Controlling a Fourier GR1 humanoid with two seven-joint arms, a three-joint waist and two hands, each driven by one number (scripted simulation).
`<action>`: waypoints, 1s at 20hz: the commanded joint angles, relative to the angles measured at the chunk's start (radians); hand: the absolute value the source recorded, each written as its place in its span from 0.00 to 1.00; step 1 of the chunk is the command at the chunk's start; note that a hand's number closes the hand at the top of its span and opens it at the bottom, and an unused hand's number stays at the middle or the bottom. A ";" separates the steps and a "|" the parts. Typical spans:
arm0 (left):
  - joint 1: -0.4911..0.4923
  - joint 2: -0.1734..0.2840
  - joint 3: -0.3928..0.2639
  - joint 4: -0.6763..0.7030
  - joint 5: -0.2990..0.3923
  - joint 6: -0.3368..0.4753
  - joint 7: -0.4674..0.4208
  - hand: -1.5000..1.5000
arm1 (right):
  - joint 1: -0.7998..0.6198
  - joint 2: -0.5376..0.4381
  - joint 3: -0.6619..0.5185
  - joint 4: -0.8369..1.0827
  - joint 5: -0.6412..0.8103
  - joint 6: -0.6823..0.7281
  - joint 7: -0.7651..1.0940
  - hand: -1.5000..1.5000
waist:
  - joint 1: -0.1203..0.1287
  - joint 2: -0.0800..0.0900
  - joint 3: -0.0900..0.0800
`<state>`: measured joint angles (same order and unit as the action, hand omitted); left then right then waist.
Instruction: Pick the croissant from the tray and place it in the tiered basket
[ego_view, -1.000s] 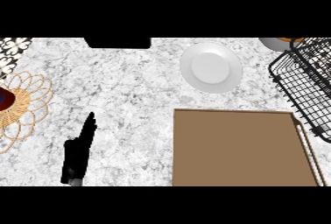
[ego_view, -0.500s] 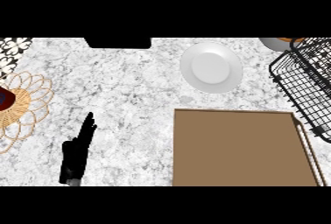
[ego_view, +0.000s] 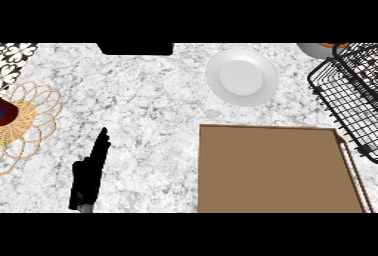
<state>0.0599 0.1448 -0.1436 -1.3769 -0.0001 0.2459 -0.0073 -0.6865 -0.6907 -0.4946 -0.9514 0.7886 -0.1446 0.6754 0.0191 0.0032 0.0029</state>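
The left hand (ego_view: 90, 176) shows at about eight o'clock in the head view, over the marbled tabletop (ego_view: 148, 100), its dark fingers held straight and close together, pointing toward twelve and holding nothing. The right hand shows nowhere. The brown tray (ego_view: 277, 170) fills the four o'clock part of the view, and its visible surface is bare; the croissant cannot be seen on it or anywhere else, so where it lies cannot be told. The black wire tiered basket (ego_view: 351, 95) stands at two o'clock, just beyond the tray's far right corner. A white plate (ego_view: 241, 76) sits at one o'clock, well apart from the hand, and a woven mat (ego_view: 26, 125) with a dark red object on it lies at nine o'clock. The task seems to be at its very start, with no grasp made. The next move would call for finding the croissant first, then bringing a hand across to the tray side; the right hand is probably the better placed for the tray and the basket.
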 joint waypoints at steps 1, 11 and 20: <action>0.037 -0.010 -0.004 -0.009 0.013 -0.011 -0.003 0.50 | -0.019 0.059 -0.098 0.057 -0.112 -0.094 -0.064 0.00 | -0.002 0.000 -0.001; 0.013 -0.016 -0.002 -0.027 -0.019 0.014 0.047 0.50 | -0.032 0.064 -0.246 0.069 -0.324 -0.244 -0.334 0.00 | -0.011 -0.001 -0.001; 0.059 0.007 0.037 -0.034 0.002 0.002 0.022 0.50 | 0.152 -0.031 -0.335 -0.237 -0.224 -0.398 -0.090 0.00 | -0.057 -0.017 -0.005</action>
<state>0.0937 0.1434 -0.1244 -1.4026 -0.0092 0.2495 0.0144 -0.6181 -0.6816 -0.7766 -1.0672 0.5531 -0.5271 0.4867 -0.0147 -0.0077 -0.0010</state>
